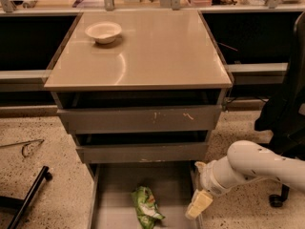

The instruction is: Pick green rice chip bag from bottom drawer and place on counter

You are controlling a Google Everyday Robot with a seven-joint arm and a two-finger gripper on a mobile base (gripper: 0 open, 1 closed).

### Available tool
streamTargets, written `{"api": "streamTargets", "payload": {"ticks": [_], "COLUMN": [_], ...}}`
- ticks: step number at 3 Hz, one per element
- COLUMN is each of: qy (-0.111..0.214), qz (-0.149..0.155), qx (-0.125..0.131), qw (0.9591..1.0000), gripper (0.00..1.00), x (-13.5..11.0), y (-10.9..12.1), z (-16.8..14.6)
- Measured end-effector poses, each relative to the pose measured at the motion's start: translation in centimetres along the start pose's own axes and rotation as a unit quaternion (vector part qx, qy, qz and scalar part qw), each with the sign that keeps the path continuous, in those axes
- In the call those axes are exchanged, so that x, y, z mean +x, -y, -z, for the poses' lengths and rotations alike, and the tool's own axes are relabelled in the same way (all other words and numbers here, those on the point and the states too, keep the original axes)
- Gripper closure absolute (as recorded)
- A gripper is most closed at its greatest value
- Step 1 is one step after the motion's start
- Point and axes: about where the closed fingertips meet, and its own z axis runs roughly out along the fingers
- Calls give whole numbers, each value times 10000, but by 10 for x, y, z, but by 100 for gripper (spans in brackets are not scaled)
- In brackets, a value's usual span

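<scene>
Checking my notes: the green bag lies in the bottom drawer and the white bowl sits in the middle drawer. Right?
No. The camera view shows the bowl on the counter; the bag does lie in the bottom drawer, with the gripper at its right edge.

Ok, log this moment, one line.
end effector: at bottom drawer right wall | green rice chip bag: on drawer floor, ungrasped | counter: white bowl

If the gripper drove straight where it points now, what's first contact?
Probably the right wall or floor of the open grey metal bottom drawer; the cream gripper hangs at that edge, pointing down, slightly left. The crumpled light-green rice chip bag lies leftward, off that line. Depth unclear.
</scene>
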Motion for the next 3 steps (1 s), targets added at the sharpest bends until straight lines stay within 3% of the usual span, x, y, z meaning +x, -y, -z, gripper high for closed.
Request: {"api": "streamTargets", "payload": {"ticks": [1,2,3], "qy": [89,287,709], "qz": [71,309,510], "qx": [-136,-301,-423], "qw": [9998,9987,9953], "gripper": [0,0,0], "x": [3,10,20], "y": [0,5,10], "z": [-13,-65,-130]}}
